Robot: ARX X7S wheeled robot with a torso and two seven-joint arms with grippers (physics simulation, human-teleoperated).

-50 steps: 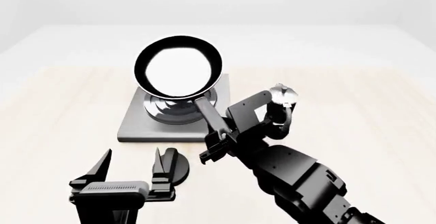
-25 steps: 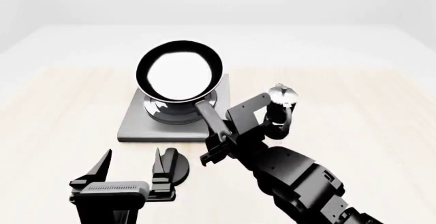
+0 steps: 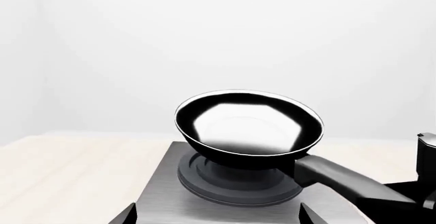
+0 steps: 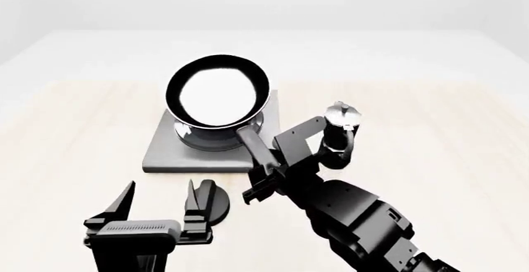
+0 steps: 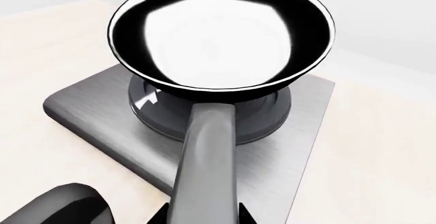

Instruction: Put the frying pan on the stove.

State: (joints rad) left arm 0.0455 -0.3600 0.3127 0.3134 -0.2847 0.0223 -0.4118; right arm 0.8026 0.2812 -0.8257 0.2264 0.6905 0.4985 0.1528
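right gripper (image 4: 266,176): clenched on frying pan (image 4: 218,90) handle | pan: over stove (image 4: 165,151) burner, contact unclear | left gripper (image 4: 157,207): released, near side, beside knob (image 4: 217,202) | moka pot (image 4: 341,118): right of stove

- Head view: high, looking forward-down over the tabletop (image 4: 74,129).
- Left wrist: low, level, near the stove (image 3: 170,198).
- Right wrist: close above the frying pan (image 5: 218,35); all three share both.
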